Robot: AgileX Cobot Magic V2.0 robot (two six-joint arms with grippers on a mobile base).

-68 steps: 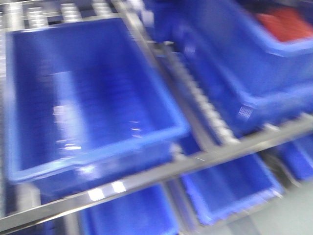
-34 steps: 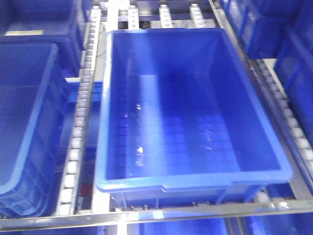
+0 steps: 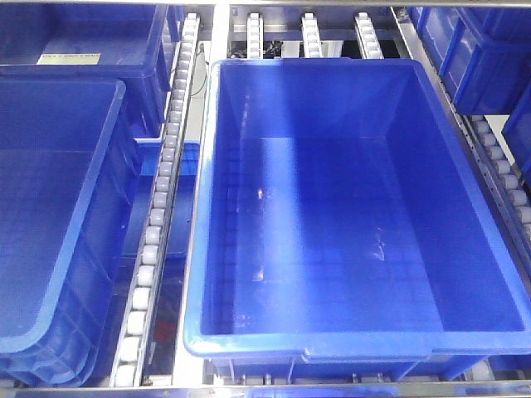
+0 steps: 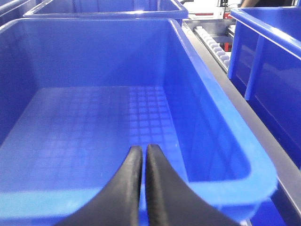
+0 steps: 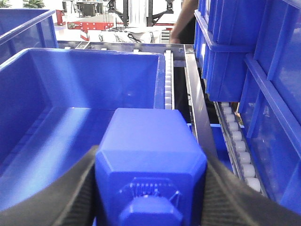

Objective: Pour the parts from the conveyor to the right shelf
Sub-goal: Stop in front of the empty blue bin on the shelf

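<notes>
The part (image 5: 149,150), a bright-blue block with a small square knob facing the camera, fills the lower right wrist view. My right gripper (image 5: 150,188) is shut on it, one black finger on each side. The block hangs over the near end of a large empty blue bin (image 5: 70,94) on the right shelf (image 5: 197,94). In the left wrist view my left gripper (image 4: 143,151) is shut with nothing in it, above another empty blue bin (image 4: 94,113). The front view looks down into an empty bin (image 3: 348,215); neither gripper appears there. The roller conveyor lanes are in view.
White roller lanes (image 3: 158,224) and silver rails separate the bins. Another blue bin (image 3: 50,224) stands to the left, and more bins (image 3: 481,58) are stacked at the right. Stacked bins (image 5: 254,61) also stand close on the right side in the right wrist view.
The front view has swung from a blurred, tilted look at the rack to a steady one, square above the middle bin, which now fills more of the frame.
</notes>
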